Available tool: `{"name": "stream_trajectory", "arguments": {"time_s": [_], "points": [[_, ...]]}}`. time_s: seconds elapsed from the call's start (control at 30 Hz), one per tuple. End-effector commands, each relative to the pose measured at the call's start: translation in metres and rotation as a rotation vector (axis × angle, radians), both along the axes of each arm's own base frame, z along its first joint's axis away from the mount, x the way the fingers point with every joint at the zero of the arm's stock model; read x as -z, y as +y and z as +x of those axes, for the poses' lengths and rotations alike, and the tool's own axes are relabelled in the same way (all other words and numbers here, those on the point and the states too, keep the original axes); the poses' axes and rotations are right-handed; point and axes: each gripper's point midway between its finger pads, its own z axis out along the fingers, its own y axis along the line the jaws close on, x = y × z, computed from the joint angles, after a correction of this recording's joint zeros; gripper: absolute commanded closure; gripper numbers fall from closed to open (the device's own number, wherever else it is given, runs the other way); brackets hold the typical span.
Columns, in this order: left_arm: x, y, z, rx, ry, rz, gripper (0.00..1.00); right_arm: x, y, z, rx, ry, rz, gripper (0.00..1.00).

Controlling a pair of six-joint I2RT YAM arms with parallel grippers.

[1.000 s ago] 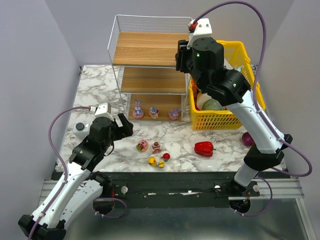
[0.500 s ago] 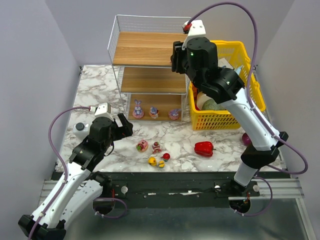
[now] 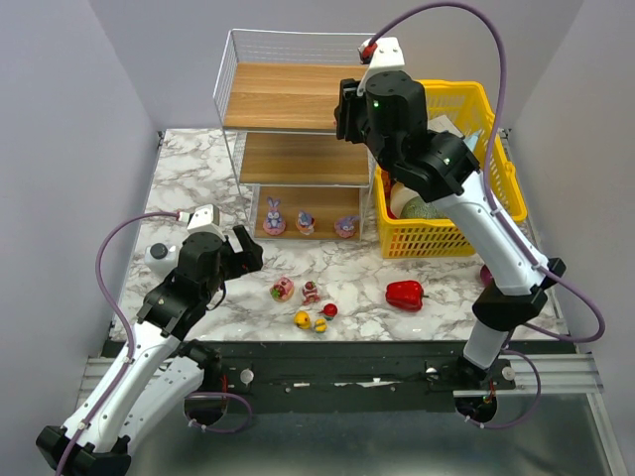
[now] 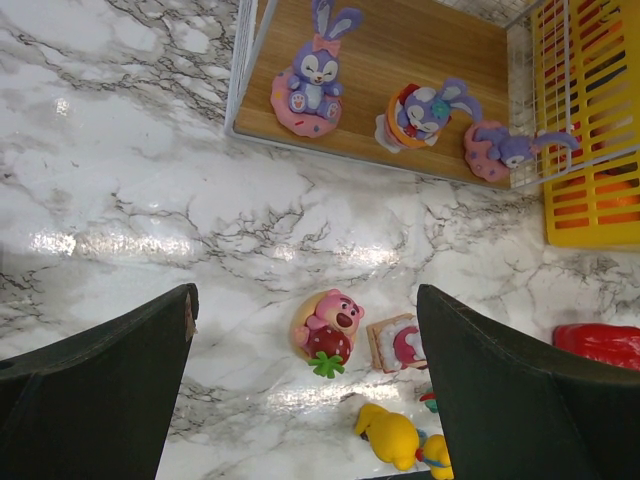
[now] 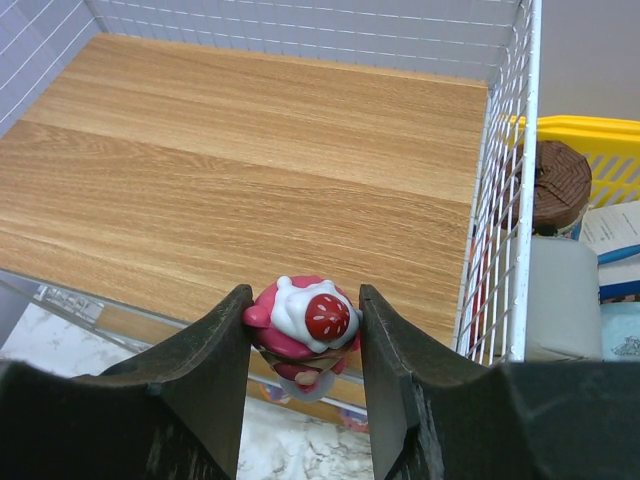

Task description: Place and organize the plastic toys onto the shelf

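Fingers (image 5: 205, 350) of my right gripper (image 5: 304, 305) pinch a pink strawberry toy (image 5: 305, 322) over the near right corner of the shelf (image 5: 250, 170); my left gripper (image 4: 305, 300) gapes wide above the table (image 4: 120, 200).

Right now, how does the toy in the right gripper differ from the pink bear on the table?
The held toy is deep red with a white cap; the pink bear is paler, holding a green-leafed strawberry. The held toy is clamped in the right gripper near the shelf's top board; the bear rests free on the table. Both are glossy.
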Motion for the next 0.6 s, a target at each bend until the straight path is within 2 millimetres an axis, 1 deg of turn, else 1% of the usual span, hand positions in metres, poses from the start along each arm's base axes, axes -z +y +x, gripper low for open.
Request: {"name": "stream_trajectory", "arguments": {"time_s": [0.0, 0.13, 0.3, 0.47, 0.57], "points": [[0.002, 0.006, 0.000, -0.020, -0.005, 0.016, 0.01, 0.019, 0.005, 0.011, 0.003, 0.042, -0.032, 0.55], [0.001, 0.006, 0.000, -0.022, -0.007, 0.016, 0.01, 0.024, 0.008, 0.015, 0.006, 0.047, -0.039, 0.50], [0.001, 0.007, 0.000, -0.025, -0.008, 0.020, 0.01, 0.028, 0.009, 0.019, 0.013, 0.049, -0.052, 0.48], [0.001, 0.007, 0.000, -0.024, -0.008, 0.021, 0.01, 0.032, 0.006, 0.023, 0.040, 0.045, -0.064, 0.49], [0.002, 0.007, 0.000, -0.024, -0.006, 0.024, 0.01, 0.032, 0.004, 0.026, 0.062, 0.038, -0.070, 0.54]]}}
